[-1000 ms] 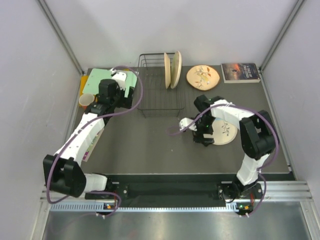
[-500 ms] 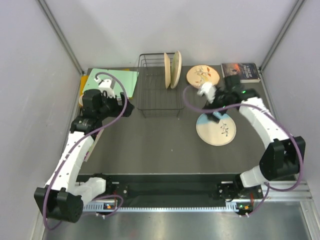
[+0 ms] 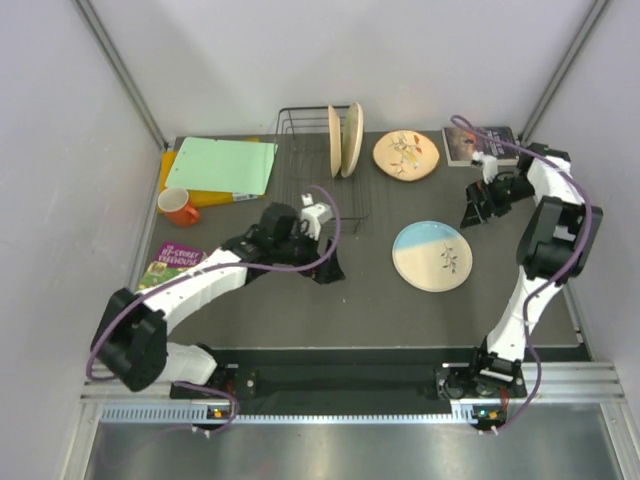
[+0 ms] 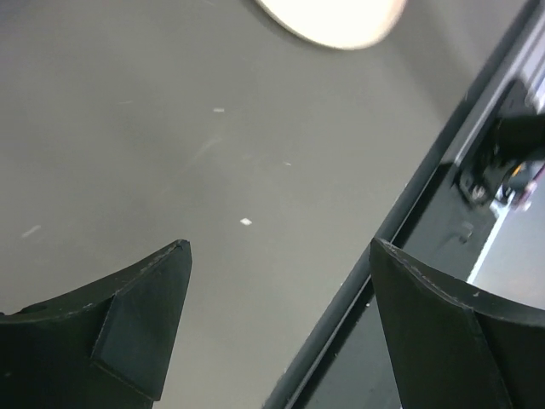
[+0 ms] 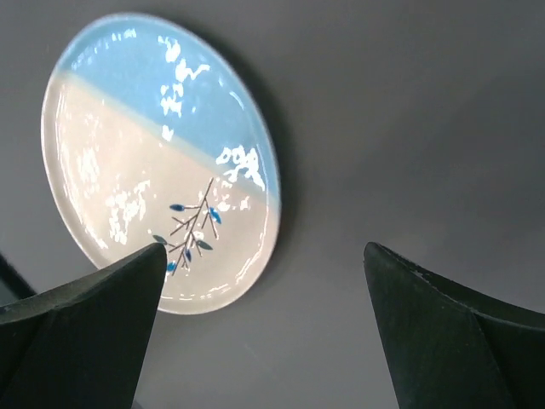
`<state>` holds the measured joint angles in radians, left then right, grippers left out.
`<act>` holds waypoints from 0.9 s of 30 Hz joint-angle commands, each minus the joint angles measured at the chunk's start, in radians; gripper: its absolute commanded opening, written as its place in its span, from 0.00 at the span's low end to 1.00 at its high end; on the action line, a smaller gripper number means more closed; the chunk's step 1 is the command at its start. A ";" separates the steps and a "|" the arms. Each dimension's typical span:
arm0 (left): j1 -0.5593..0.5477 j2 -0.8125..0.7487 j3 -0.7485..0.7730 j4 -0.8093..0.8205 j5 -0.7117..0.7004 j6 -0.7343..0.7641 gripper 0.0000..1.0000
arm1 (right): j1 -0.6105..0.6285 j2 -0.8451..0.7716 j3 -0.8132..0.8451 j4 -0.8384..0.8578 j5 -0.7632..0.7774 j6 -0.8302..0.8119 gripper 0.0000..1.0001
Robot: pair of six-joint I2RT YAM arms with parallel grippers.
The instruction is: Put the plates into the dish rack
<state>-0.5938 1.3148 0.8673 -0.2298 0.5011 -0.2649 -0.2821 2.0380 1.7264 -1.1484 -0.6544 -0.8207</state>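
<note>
My left tool [image 3: 328,268] hangs released over the counter [image 3: 300,310] between rack [image 3: 320,190] and front edge; my right tool [image 3: 470,215], released too, hovers just off the blue plate [image 3: 432,257].

Open mat [image 3: 372,295] between rack [image 3: 300,120] and plate [image 3: 432,257]

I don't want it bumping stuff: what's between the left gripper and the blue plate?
Only bare tabletop lies between the left gripper and the blue plate, seen in the top view.

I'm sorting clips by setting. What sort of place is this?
Probably a robot lab test cell, not a kitchen: blank pale walls box in a dark table, and a blue-and-cream plate lies near a dish rack.
</note>
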 commanded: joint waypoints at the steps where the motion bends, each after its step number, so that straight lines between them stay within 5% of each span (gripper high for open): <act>1: -0.130 0.114 0.053 0.185 -0.032 0.105 0.90 | 0.004 0.112 0.073 -0.226 -0.113 -0.181 1.00; 7: -0.190 0.294 0.075 0.329 -0.056 0.145 0.83 | 0.004 0.267 0.193 -0.313 -0.106 -0.248 1.00; 19: -0.264 0.636 0.237 0.489 -0.049 0.000 0.78 | 0.017 0.323 -0.057 -0.320 0.030 -0.363 1.00; 27: -0.287 0.773 0.344 0.524 -0.033 -0.091 0.77 | 0.044 0.347 -0.073 -0.323 0.061 -0.380 1.00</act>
<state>-0.8696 2.0190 1.1564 0.2543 0.4583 -0.2985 -0.2676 2.2673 1.7084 -1.4792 -0.7849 -1.1461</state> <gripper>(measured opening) 0.774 0.994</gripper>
